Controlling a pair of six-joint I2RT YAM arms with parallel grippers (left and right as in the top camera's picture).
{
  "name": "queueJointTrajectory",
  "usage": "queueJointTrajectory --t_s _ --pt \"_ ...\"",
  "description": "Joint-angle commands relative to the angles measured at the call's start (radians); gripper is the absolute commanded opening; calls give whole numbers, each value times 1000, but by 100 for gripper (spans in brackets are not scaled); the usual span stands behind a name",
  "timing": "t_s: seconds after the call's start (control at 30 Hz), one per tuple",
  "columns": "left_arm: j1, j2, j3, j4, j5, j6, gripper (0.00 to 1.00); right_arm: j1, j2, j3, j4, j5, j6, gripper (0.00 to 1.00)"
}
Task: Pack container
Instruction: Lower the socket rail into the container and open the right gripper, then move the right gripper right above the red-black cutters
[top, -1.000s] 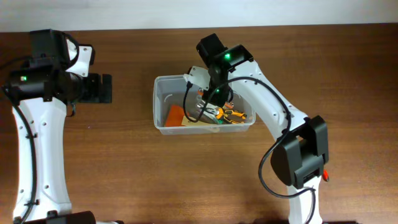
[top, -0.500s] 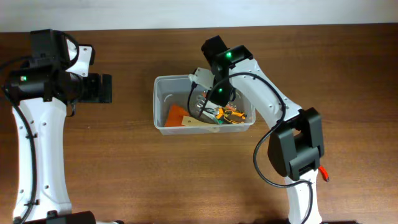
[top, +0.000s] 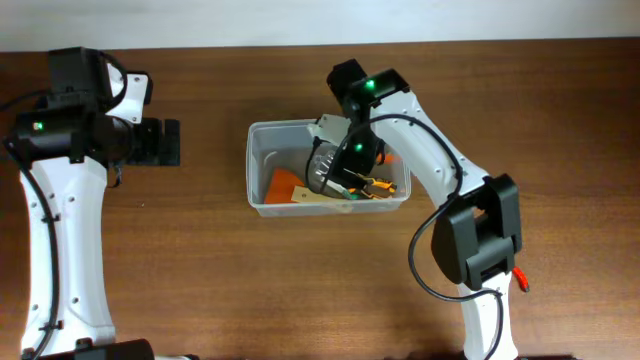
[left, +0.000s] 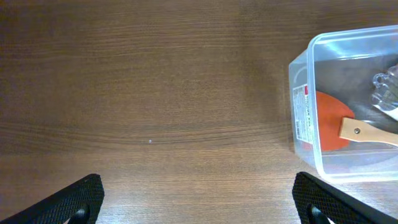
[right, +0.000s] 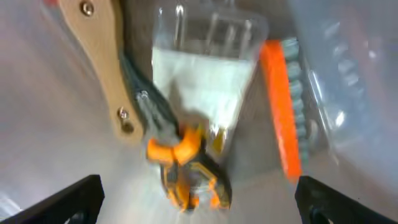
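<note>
Overhead, the translucent plastic container (top: 252, 170), a rounded-corner rectangle with a thick rim, sits mid-way across the dark wood-grain table (top: 200, 270). The right end effector (top: 330, 175) hangs inside it, fingers spread wide with nothing between them. Beneath it, blurred, lie a flat orange spatula (left: 331, 121) with a pale wooden handle, orange-gripped pliers (right: 186, 168), a clear blister pack (right: 205, 68) and an orange bristled brush (right: 280, 106). The left end effector (left: 199, 205) is also spread wide, over the table well apart from the container.
</note>
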Motion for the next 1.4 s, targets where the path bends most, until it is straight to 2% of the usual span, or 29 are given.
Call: queueJointTrajectory --t_s 0.0,0.23,0.4,0.57,0.67,0.87,1.03,1.17,1.37 --pt "3 7 15 -2 1 -5 99 -10 -86 140 -58 95 70 98" --pt "2 7 15 -2 1 -5 99 -59 -184 372 -279 196 84 99" --pt "3 7 15 -2 1 -5 99 -126 -274 384 -362 201 251 99" --pt "3 7 15 -2 1 -5 99 -235 -393 367 -362 193 531 98" --pt "2 7 15 -2 1 -5 99 -279 -483 278 -362 119 550 99" --pt "3 7 15 -2 1 -5 99 -393 -750 -161 -362 75 628 99" --pt "2 7 15 -2 1 -5 99 -468 -865 -432 -362 1 673 99" --pt "2 7 15 -2 1 -5 99 -475 -868 -525 -345 1 672 99" --pt "2 7 15 -2 1 -5 99 -475 -827 -598 -163 14 652 99"
